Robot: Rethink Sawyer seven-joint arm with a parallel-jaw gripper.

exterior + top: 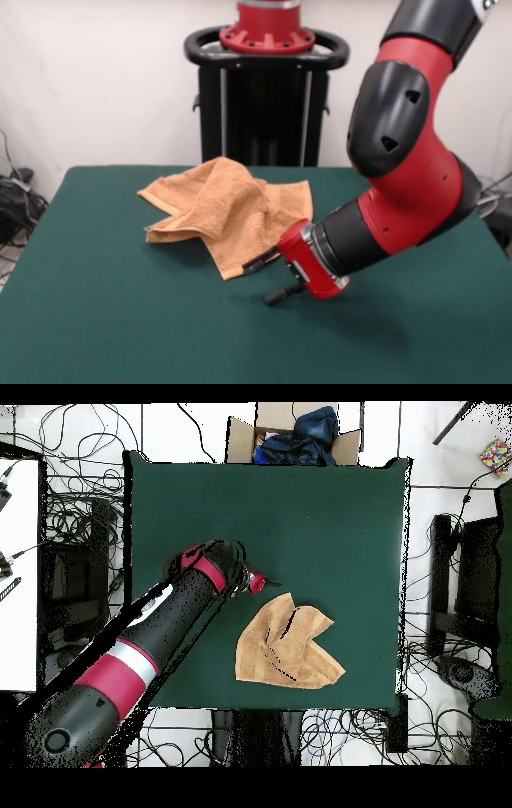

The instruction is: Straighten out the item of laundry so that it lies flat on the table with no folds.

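The orange-tan item of laundry lies crumpled on the green table, with folded layers and one corner pointing toward the near side. In the overhead view the laundry sits close to the table's bottom edge. My gripper hangs low at that near corner, on the end of the red and black arm. It is open: one black finger rests at the towel's corner, and the other sits apart over bare cloth. From overhead the gripper is just beside the towel's upper tip.
The black pedestal stands behind the table's far edge. A cardboard box with dark clothes sits beyond the table's top edge in the overhead view. Cables cover the floor around the table. The arm's bulky elbow looms over the right side.
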